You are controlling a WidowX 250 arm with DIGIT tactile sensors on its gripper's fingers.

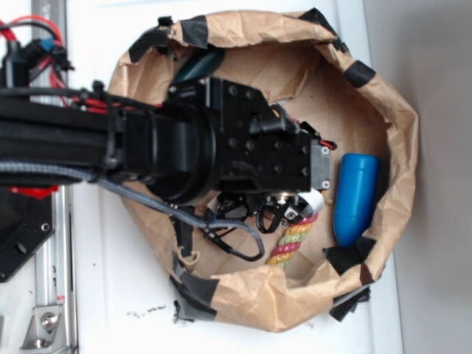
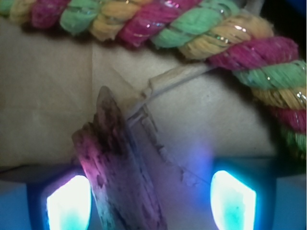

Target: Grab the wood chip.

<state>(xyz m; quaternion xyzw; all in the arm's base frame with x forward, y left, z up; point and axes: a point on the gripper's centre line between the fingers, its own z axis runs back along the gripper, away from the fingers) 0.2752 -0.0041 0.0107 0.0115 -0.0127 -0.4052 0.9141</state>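
Where gripper [image 2: 144, 201] fingers stand apart: one wood chip [image 2: 120, 177] between; one rope [image 2: 192, 33] beyond.

Twisted rope [image 2: 192, 33], blue cylinder [image 1: 355, 196]

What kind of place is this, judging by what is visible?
Probably a robot test bench: a taped brown paper bin on a white table holds the wood chip, a coloured rope and a blue cylinder.

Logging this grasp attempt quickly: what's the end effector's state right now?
End effector: open, fingers apart, holding nothing; the wood chip lies between them, near the left finger.
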